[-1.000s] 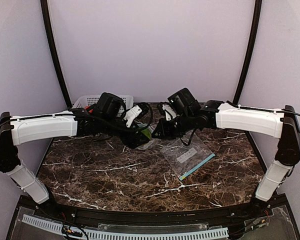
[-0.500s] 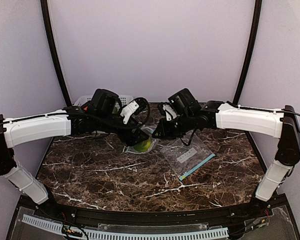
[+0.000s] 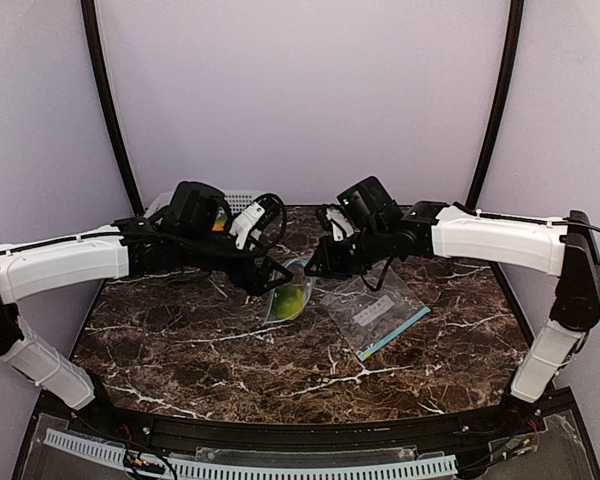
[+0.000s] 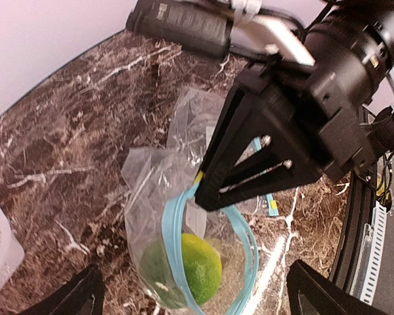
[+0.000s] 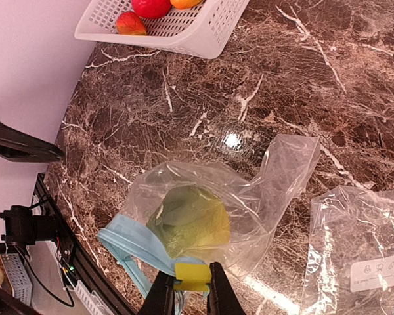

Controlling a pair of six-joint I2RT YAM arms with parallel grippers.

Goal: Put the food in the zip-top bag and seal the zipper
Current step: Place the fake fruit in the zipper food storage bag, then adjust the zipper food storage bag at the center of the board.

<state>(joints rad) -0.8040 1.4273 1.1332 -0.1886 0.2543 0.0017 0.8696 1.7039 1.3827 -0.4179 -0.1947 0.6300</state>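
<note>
Done: one green-yellow fruit lies inside the zip-top bag, near the centre of your desk.
Right tool: narrow, pinching the bag's blue zipper rim, so the mouth stands open.
Left tool: wide, holding nothing, at 10 o'clock of the fruit.
Left to do: red and orange fruits wait in the basket at 11 o'clock; zipper not sealed.
Hidden: your left arm covers the basket from above, the wrist view crops it; fruit count unclear.

A fruit in the zip-top bag, basket behind.
</note>
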